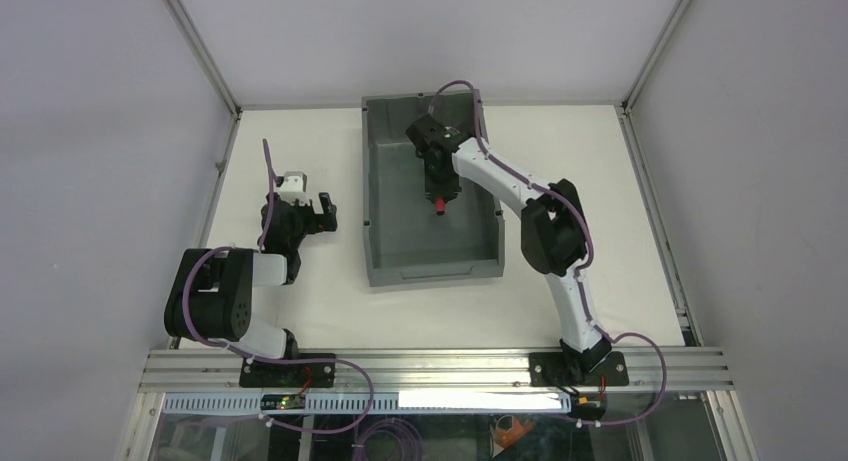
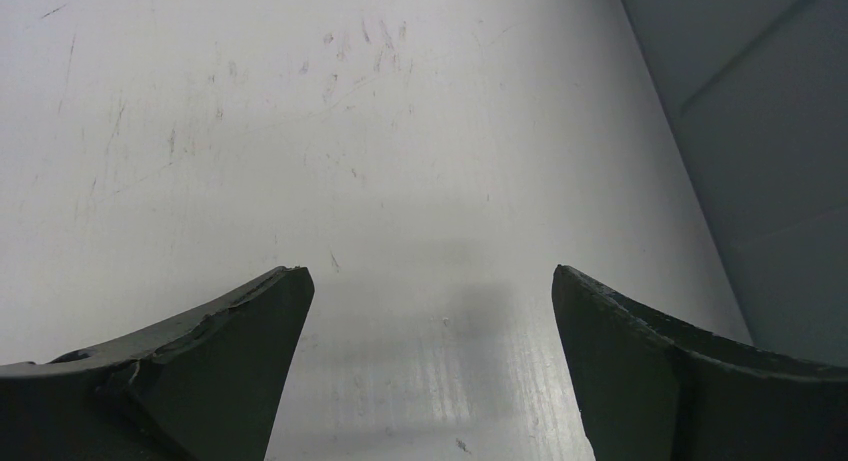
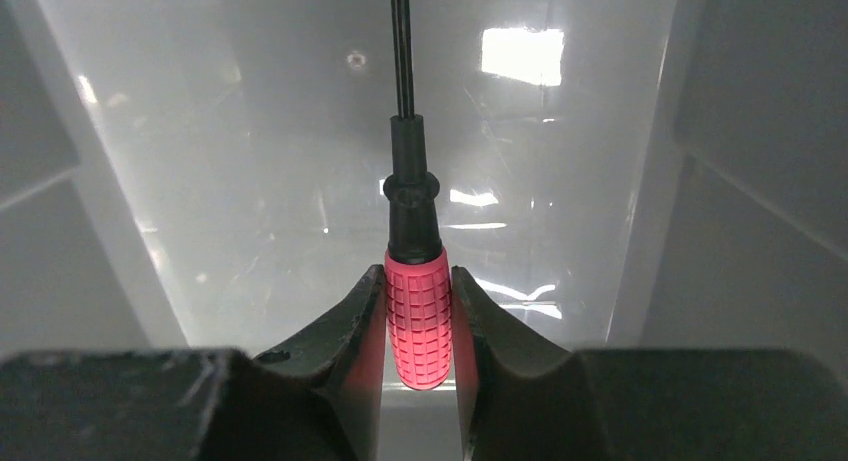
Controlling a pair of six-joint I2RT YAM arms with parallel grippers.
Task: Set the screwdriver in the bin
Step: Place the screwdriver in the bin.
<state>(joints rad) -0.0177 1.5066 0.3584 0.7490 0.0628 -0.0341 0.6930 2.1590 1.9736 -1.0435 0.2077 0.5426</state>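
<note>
The screwdriver (image 3: 418,326) has a red handle that looks like matt plastic or rubber, moulded with a grid of small squares. Its collar and thin shaft are black and smooth. The bin (image 3: 250,181) is grey plastic, and its inside floor is glossy, with bright reflections of light. The right gripper (image 3: 418,276) has matt black fingers. The left gripper (image 2: 430,281) is also dark and matt, with a rough, chipped edge on one finger. The bench (image 2: 300,131) is white and smooth, slightly shiny, with many fine scratches. The rail (image 1: 430,366) at its near edge looks like bare ribbed metal.
</note>
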